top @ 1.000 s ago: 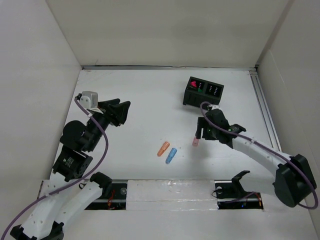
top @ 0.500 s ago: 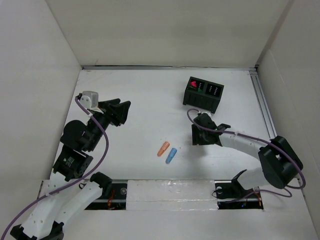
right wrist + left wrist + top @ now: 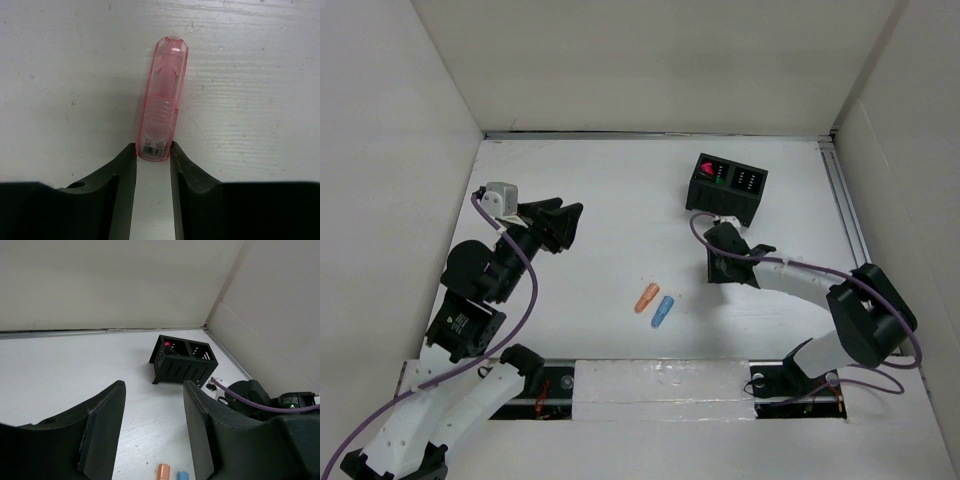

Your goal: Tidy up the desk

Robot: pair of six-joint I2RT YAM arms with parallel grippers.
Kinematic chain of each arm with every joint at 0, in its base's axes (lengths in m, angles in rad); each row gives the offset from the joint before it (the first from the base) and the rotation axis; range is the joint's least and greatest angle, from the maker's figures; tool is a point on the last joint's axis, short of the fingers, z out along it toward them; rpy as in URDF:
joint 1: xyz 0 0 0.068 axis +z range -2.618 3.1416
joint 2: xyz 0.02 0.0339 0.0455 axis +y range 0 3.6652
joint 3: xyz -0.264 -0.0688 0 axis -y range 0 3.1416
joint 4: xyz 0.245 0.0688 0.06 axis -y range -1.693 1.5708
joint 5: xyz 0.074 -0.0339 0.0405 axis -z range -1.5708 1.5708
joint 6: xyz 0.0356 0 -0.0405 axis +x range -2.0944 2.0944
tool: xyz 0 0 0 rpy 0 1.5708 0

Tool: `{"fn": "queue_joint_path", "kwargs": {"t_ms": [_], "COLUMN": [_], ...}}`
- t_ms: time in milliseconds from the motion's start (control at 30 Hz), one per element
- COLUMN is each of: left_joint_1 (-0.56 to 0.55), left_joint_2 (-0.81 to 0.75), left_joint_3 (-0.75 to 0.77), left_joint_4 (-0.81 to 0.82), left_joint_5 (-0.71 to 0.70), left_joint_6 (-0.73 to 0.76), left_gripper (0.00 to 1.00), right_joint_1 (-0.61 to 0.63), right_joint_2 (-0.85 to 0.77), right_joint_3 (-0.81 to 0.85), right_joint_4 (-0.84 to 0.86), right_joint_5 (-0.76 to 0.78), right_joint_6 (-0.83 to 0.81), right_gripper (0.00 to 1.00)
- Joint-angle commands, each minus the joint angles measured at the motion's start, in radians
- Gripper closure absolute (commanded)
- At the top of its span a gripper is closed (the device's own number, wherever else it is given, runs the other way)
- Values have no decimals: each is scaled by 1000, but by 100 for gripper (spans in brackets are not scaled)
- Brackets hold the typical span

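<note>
The tabletop [image 3: 620,190] is matt white; close up its surface shows fine streaky grain and small specks. A thin rail [image 3: 847,220] of dull grey metal edges it. The tube [image 3: 164,95] is clear pink plastic, glossy and smooth, ribbed midway, with a printed label at one end. The right gripper [image 3: 153,152] and left gripper [image 3: 152,390] have fingers of matt black plastic. The holder [image 3: 725,187] is matt black too, with slatted walls. The orange piece [image 3: 646,297] and blue piece [image 3: 662,311] look like smooth opaque plastic. The cable [image 3: 250,404] has a purple sheath with a slight sheen.
</note>
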Motion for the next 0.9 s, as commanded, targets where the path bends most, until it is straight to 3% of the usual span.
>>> {"fn": "queue_joint_path", "kwargs": {"t_ms": [0, 167, 300, 467, 633, 867], "left_joint_1": [4, 4, 4, 4, 4, 4], "left_joint_2": [-1, 2, 0, 3, 11, 2], "left_joint_3": [-8, -7, -8, -12, -13, -13], "left_joint_4": [33, 29, 33, 38, 39, 38], "left_joint_5": [21, 19, 17, 28, 45, 28], "left_joint_6": [6, 6, 6, 1, -2, 0], "left_gripper": [54, 54, 54, 54, 54, 54], "right_joint_1": [6, 6, -134, -288, -325, -334], "right_joint_2": [-59, -257, -283, -216, -30, 63], "right_joint_3": [59, 174, 264, 284, 427, 524], "right_joint_4": [14, -11, 47, 180, 205, 205], "right_joint_5": [59, 105, 79, -62, 13, 65], "right_joint_6": [-23, -74, -118, -76, -85, -156], "right_gripper": [90, 90, 89, 90, 90, 89]}}
